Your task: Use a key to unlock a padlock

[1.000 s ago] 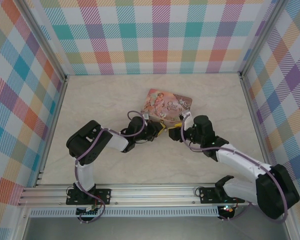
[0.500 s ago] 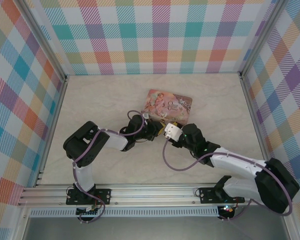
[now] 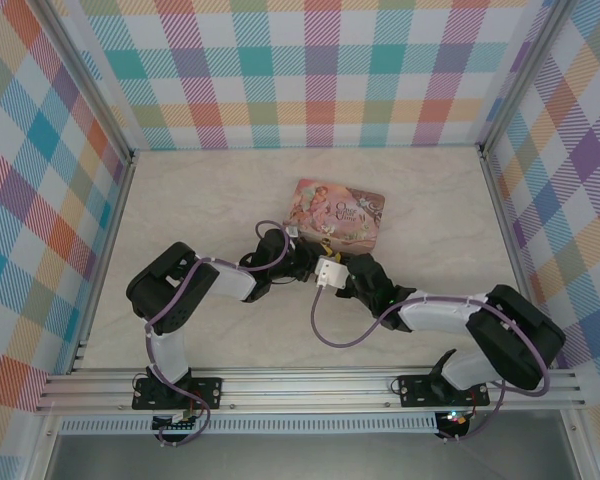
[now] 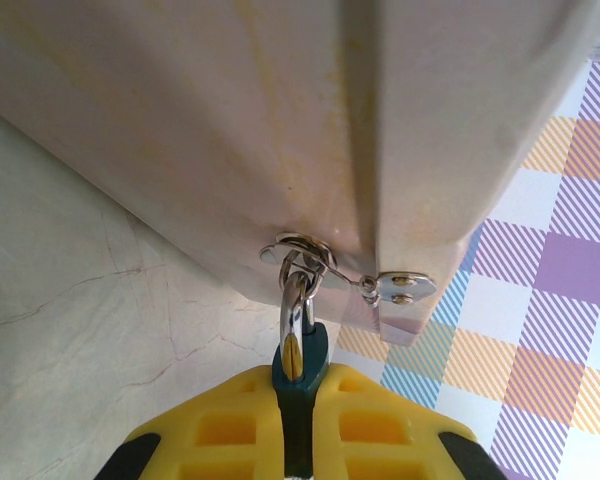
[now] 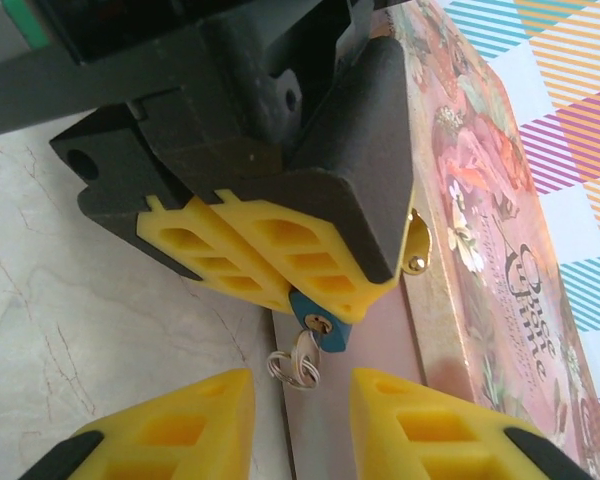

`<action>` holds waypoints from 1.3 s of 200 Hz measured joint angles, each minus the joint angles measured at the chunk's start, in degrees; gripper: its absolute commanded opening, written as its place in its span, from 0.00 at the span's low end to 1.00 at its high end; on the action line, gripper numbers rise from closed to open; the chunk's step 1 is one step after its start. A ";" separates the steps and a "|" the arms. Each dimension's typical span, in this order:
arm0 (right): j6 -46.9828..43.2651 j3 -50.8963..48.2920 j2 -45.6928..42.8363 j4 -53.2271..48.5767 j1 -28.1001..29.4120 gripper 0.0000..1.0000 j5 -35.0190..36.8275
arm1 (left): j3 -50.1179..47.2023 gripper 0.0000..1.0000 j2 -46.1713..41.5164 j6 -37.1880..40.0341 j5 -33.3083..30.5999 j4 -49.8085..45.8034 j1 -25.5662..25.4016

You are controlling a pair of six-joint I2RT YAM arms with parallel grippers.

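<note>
While the left jaws clamp the padlock [image 5: 320,330] — its shackle [image 4: 296,300] hooked to the pink tin [image 5: 480,250] — the right jaws stand apart just beside it; a silvery ring [image 5: 294,368] dangles by its keyhole.

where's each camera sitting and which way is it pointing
Top external: above and behind, looking down on table, pink tin, left arm and right arm.
Left wrist: looks along left pincer, shut on padlock hooked through the tin's hasp.
Right wrist: faces that grip from opposite; own open right pincer at bottom.
Both wrist views share padlock and tin.
</note>
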 measured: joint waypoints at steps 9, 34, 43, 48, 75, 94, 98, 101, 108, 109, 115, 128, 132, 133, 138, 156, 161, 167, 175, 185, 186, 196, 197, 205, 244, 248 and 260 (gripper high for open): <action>0.00 0.00 0.63 0.57 0.00 0.27 0.07 | 0.00 0.00 0.00 -0.09 0.00 0.00 0.00; 0.04 0.11 1.81 1.97 0.00 0.24 0.33 | 0.00 0.00 0.00 -0.11 0.02 0.00 0.00; 0.09 0.24 2.21 2.36 0.00 0.23 0.48 | 0.00 0.00 0.00 -0.13 0.02 0.00 0.00; 0.13 0.35 2.43 2.45 0.00 0.22 0.55 | 0.00 0.00 0.00 -0.13 0.02 0.00 0.00; 0.57 0.85 3.56 3.43 0.00 0.19 0.94 | 0.00 0.00 0.00 -0.13 0.02 0.00 0.00; 1.11 1.14 4.37 3.91 -0.02 0.14 1.14 | 0.00 0.00 0.00 -0.13 0.02 -0.02 0.00; 1.31 1.20 4.52 4.00 -0.02 0.14 1.29 | 0.00 0.00 0.00 -0.13 -0.02 -0.04 0.00; 1.46 1.22 4.66 4.15 -0.02 0.13 1.33 | 0.00 0.00 -0.02 -0.13 -0.04 -0.07 0.00; 1.77 1.29 4.94 4.57 -0.02 0.11 1.40 | 0.00 0.00 0.00 -0.13 -0.09 -0.07 0.04; 1.81 1.29 4.96 4.59 -0.02 0.11 1.40 | 0.00 0.00 0.00 -0.11 -0.09 -0.04 0.04; 1.97 1.31 5.14 4.85 -0.07 0.09 1.55 | 0.00 0.00 0.00 -0.13 -0.15 -0.04 0.11; 2.40 1.36 5.44 5.20 -0.13 0.07 1.90 | 0.00 0.00 0.00 -0.15 -0.42 -0.11 0.15; 2.58 1.40 5.55 5.25 -0.15 0.07 1.92 | 0.00 0.00 0.00 -0.15 -0.48 -0.17 0.15; 2.62 1.42 5.55 5.25 -0.17 0.06 1.92 | 0.00 0.00 0.00 -0.17 -0.50 -0.17 0.15; 2.99 1.51 5.68 5.33 -0.26 0.05 1.92 | 0.00 0.00 0.00 -0.20 -0.61 -0.24 0.15; 4.20 1.66 5.86 5.38 -0.42 0.01 1.90 | 0.00 0.00 0.00 -0.33 -0.94 -0.26 0.22; 4.83 1.73 5.86 5.35 -0.46 0.00 1.86 | 0.00 0.00 0.00 -0.35 -0.94 -0.26 0.22; 5.38 1.81 5.86 5.29 -0.48 0.00 1.81 | 0.00 0.00 0.00 -0.35 -0.96 -0.22 0.22; 6.38 1.97 5.86 5.09 -0.52 0.00 1.75 | 0.00 0.00 0.00 -0.35 -0.98 -0.07 0.26; 7.78 2.16 5.86 4.85 -0.59 0.00 1.73 | 0.00 0.00 0.00 -0.37 -1.11 0.09 0.28; 7.87 2.19 5.86 4.81 -0.59 0.00 1.75 | 0.00 0.00 0.00 -0.37 -1.09 0.11 0.28; 9.09 2.56 5.86 4.33 -0.68 0.00 1.68 | 0.00 0.00 0.00 -0.39 -1.14 0.20 0.35; 9.16 2.60 5.86 4.26 -0.68 0.00 1.68 | 0.00 0.00 0.00 -0.39 -1.14 0.20 0.35; 10.21 2.97 5.84 3.52 -0.68 0.00 1.68 | 0.00 0.00 0.00 -0.39 -1.16 0.22 0.37; 16.13 5.05 4.04 -2.40 -0.85 0.00 1.18 | 0.00 0.00 -0.09 -0.76 -0.98 0.76 0.37; 16.85 5.27 3.78 -3.10 -0.87 0.00 1.11 | 0.00 0.00 -0.13 -0.79 -0.90 0.83 0.37; 19.43 6.08 2.86 -5.60 -0.90 0.00 0.92 | 0.00 0.00 -0.28 -1.01 -0.63 1.07 0.35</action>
